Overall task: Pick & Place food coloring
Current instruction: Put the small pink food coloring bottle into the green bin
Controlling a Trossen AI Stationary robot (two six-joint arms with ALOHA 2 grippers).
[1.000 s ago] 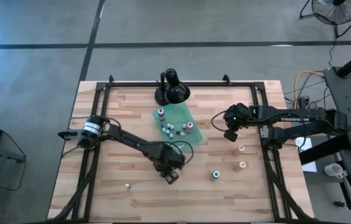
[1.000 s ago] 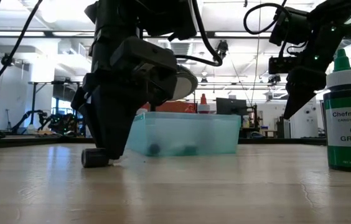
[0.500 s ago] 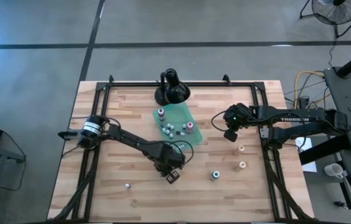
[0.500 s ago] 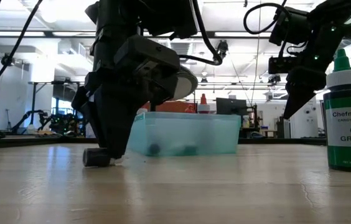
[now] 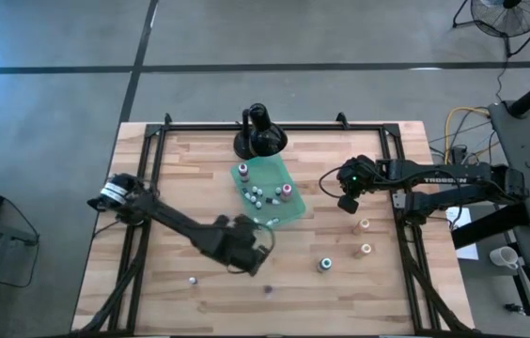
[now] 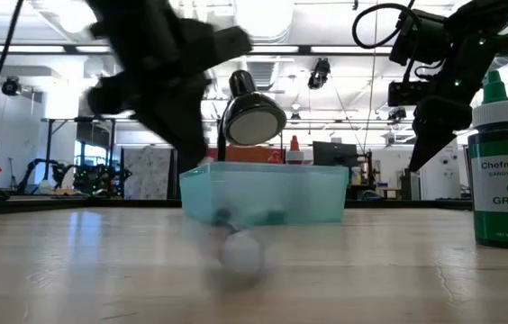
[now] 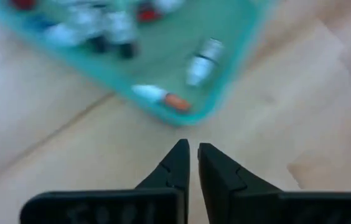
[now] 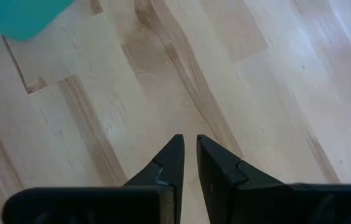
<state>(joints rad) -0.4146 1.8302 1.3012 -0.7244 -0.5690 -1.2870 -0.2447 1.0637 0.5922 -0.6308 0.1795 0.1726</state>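
Note:
My left gripper (image 7: 191, 152) hangs shut and empty above the table, pointing at the near corner of the teal tray (image 7: 225, 93), in which several small food coloring bottles (image 7: 203, 59) lie. In the high view it (image 5: 254, 249) is just near-left of the tray (image 5: 288, 211). One small bottle (image 5: 267, 287) lies loose on the wood nearer the front edge and shows blurred in the low view (image 6: 240, 247). My right gripper (image 5: 348, 202) waits shut over bare wood, to the right of the tray.
More bottles stand on the table: two pale orange ones (image 5: 365, 237) and a green one (image 5: 324, 265) at the right, and a tiny one (image 5: 192, 280) near the front left. A black desk lamp (image 5: 260, 139) is behind the tray. The green bottle (image 6: 503, 162) stands close to the low camera.
My left gripper has shut beside a small bottle on the table, then risen and swung back toward the tray while turning about. The bottle did not come up with it. It has rolled free toward the near edge.

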